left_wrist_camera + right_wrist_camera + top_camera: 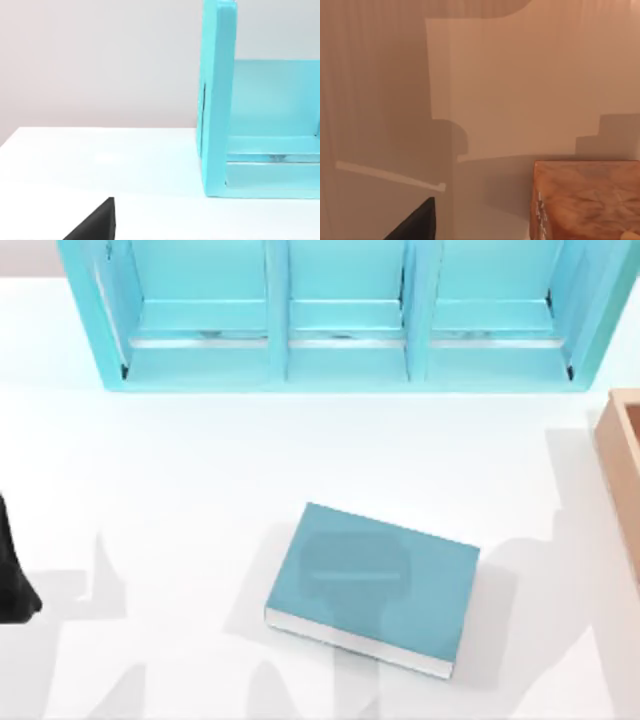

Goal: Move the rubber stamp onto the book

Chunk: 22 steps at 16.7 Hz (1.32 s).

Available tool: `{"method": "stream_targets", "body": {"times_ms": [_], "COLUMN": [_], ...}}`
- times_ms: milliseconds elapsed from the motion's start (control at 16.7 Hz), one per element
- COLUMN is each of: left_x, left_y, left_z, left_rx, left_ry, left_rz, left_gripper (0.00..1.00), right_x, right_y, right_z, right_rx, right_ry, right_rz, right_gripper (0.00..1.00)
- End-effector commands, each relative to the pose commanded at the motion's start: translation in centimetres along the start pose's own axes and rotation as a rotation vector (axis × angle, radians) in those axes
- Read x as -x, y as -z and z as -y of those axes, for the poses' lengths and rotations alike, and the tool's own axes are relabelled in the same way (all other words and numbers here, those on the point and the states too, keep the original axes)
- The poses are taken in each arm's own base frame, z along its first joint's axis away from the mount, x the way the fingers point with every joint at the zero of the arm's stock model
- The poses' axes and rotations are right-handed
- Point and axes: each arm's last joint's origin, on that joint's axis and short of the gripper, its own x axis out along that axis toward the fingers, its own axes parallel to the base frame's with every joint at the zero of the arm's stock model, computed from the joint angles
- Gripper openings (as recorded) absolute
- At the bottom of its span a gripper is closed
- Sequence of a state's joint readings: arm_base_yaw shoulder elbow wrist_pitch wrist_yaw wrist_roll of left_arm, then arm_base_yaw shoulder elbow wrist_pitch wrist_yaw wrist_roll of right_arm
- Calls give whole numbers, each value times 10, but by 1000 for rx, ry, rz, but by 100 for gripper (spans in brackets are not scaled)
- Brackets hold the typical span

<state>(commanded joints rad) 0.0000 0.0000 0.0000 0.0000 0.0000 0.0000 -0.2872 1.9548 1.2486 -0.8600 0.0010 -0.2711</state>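
Note:
The book (375, 585), a thick teal hardcover with white page edges, lies flat on the white table a little right of the middle. The rubber stamp's red top is out of view. In the right wrist view a tan-brown wood-grained block (585, 200) sits very close, in front of pale tan walls, and I cannot tell whether it is the stamp's base. A dark part of my right gripper (417, 222) shows beside that block. My left arm (12, 575) is parked at the table's left edge, and a dark part of its gripper (97, 222) hangs over bare table.
A light-blue shelf unit (345, 360) with three compartments spans the back of the table, and its end wall (215, 100) stands ahead in the left wrist view. A tan wooden box (622, 475) sits at the right edge. White table lies between book and shelf.

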Motion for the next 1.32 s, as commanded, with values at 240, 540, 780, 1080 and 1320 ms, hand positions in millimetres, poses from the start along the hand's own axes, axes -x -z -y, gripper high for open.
{"method": "stream_targets", "body": {"times_ms": [240, 540, 780, 1080, 1320], "left_x": [0, 0, 0, 0, 0], "left_y": [0, 0, 0, 0, 0], "left_z": [0, 0, 0, 0, 0], "left_rx": [0, 0, 0, 0, 0], "left_ry": [0, 0, 0, 0, 0], "left_rz": [0, 0, 0, 0, 0], "left_gripper": [100, 100, 100, 100, 100], "right_x": [0, 0, 0, 0, 0], "right_y": [0, 0, 0, 0, 0], "right_z": [0, 0, 0, 0, 0], "right_rx": [0, 0, 0, 0, 0], "right_ry": [0, 0, 0, 0, 0], "right_rz": [0, 0, 0, 0, 0], "right_gripper": [85, 47, 17, 0, 0]}}
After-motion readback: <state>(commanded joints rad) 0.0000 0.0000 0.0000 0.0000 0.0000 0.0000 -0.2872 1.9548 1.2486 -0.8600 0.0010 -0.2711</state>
